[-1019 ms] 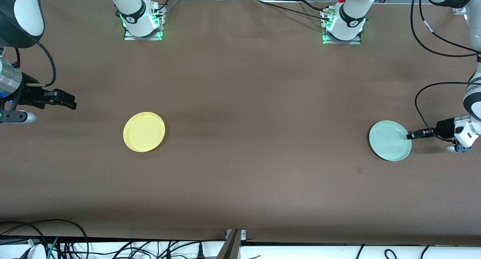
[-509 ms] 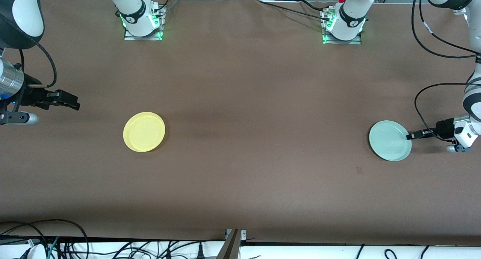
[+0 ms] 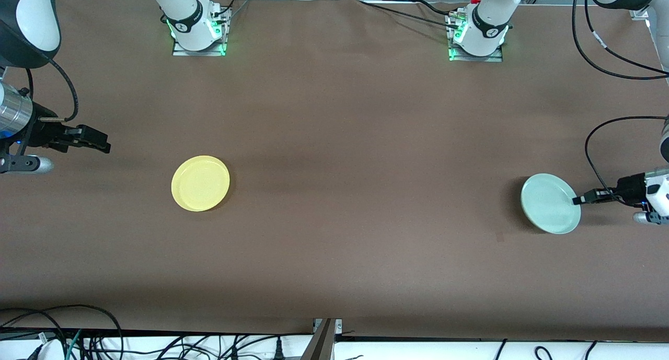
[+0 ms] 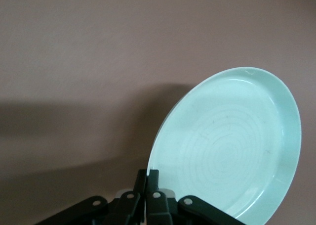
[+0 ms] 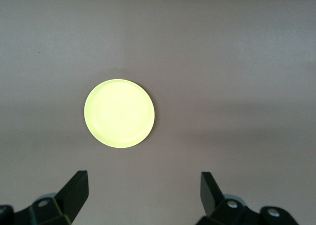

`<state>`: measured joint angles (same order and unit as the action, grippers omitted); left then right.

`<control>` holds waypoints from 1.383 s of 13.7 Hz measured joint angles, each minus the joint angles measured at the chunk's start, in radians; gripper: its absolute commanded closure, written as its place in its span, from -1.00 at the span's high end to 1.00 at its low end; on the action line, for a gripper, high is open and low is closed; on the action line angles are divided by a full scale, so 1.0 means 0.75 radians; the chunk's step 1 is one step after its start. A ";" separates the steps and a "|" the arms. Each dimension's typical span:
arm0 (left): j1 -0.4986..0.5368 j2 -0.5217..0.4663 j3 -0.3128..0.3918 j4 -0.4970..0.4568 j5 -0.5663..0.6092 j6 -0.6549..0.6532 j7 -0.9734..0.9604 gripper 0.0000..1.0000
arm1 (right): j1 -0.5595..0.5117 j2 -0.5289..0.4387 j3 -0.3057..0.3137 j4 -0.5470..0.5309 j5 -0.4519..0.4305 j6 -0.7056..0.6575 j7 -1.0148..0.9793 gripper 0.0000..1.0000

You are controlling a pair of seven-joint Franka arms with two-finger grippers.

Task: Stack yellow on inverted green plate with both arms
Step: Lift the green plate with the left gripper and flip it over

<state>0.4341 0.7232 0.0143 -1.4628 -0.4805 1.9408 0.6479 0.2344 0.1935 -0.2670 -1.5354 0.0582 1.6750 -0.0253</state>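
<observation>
The pale green plate [image 3: 550,203] is at the left arm's end of the table, tilted, with a shadow beside it. My left gripper [image 3: 576,200] is shut on its rim at the edge toward that end. In the left wrist view the green plate [image 4: 232,146] stands tilted above the brown table, with faint rings on the face that shows, and the left gripper [image 4: 148,174] pinches its rim. The yellow plate [image 3: 200,183] lies flat, rim up, toward the right arm's end. My right gripper [image 3: 104,143] is open and empty, apart from it. The right wrist view shows the yellow plate [image 5: 119,113] ahead of the open right gripper [image 5: 143,185].
The two arm bases [image 3: 197,28] [image 3: 478,33] stand at the table's edge farthest from the front camera. Loose cables [image 3: 52,334] lie below the table's near edge. Brown table [image 3: 355,156] stretches between the two plates.
My left gripper has moved toward the left arm's end and lower in the front view, with the green plate in it; the plate is now more tilted. The right gripper has barely moved.
</observation>
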 measured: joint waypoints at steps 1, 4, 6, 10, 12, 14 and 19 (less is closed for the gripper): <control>-0.052 -0.038 -0.005 0.018 0.062 -0.007 -0.051 -1.00 | 0.000 0.000 0.000 0.000 0.002 0.000 0.000 1.00; -0.264 -0.181 -0.011 0.033 0.289 -0.010 -0.204 -1.00 | 0.001 0.000 0.001 0.000 0.004 -0.001 0.000 1.00; -0.414 -0.253 -0.013 0.032 0.428 0.037 -0.225 -1.00 | 0.000 0.000 0.001 0.000 0.004 -0.001 0.000 1.00; -0.714 -0.288 -0.019 0.030 0.726 0.120 -0.311 -1.00 | 0.000 0.001 0.001 -0.001 0.004 -0.001 0.000 1.00; -0.866 -0.288 -0.023 0.029 0.998 0.132 -0.486 -1.00 | -0.001 0.001 0.001 -0.001 0.004 -0.002 0.000 1.00; -1.025 -0.288 -0.024 0.022 1.256 0.131 -0.717 -1.00 | 0.000 0.001 0.001 -0.001 0.004 -0.002 0.000 1.00; -1.362 -0.207 -0.022 -0.020 1.872 -0.100 -1.321 -1.00 | 0.000 0.002 0.001 -0.001 0.004 -0.002 0.000 1.00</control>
<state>-0.5877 0.5678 -0.0024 -1.4776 0.9236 1.8655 -0.3426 0.2341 0.1948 -0.2664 -1.5365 0.0610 1.6735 -0.0253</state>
